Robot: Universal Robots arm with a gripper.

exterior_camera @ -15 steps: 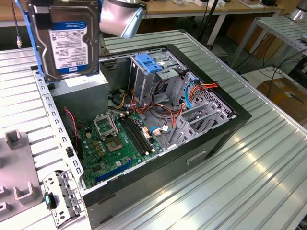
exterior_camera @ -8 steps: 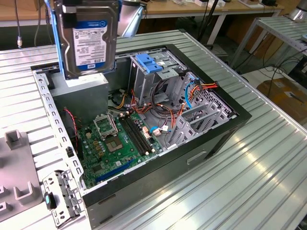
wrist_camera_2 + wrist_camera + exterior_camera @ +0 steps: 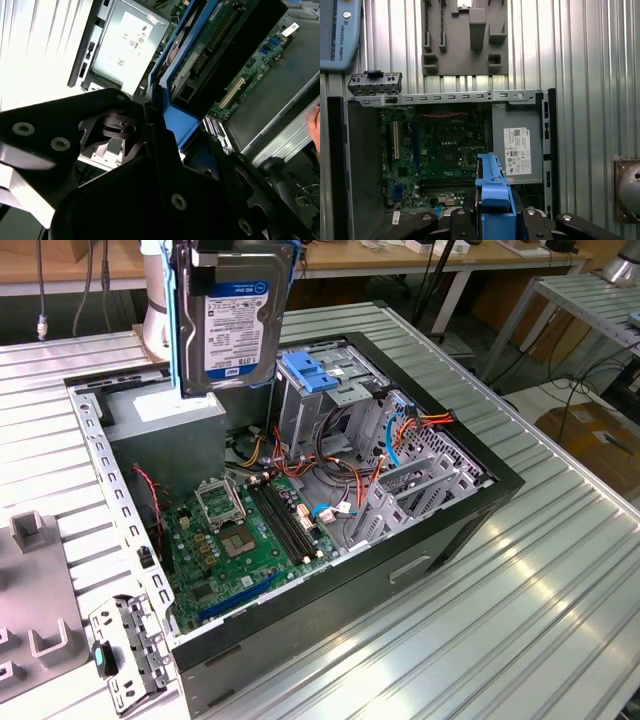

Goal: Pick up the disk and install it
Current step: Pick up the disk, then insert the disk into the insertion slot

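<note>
Underneath everything runs a ribbed metal tabletop (image 3: 520,570), and on it an open computer case (image 3: 440,540) lies on its side with its inside facing up. Within the case are a green motherboard (image 3: 240,540), a grey power supply box (image 3: 165,425) with a white sticker, a metal drive cage (image 3: 335,405) topped by a flat blue latch piece (image 3: 305,370), and loose bundles of coloured cables (image 3: 400,435). At the exterior view's left, a grey fixture plate (image 3: 40,630) with raised blocks sits on the tabletop beside the case, and a small perforated metal bracket (image 3: 130,650) lies near the case's corner. Behind the tabletop stand wooden workbenches (image 3: 400,255) with hanging leads, and a cardboard box (image 3: 600,435) rests on the floor at the exterior view's right.

The disk (image 3: 230,315) hangs in the air, upright, its white and blue label turned toward the exterior camera, above the end of the case where the power supply box sits. It touches neither the case nor the drive cage. The jaws are clamped on the disk from above: in both wrist views the black fingers (image 3: 110,125) press against its blue side rail (image 3: 492,195) from either side, with the motherboard and the power supply box below.
</note>
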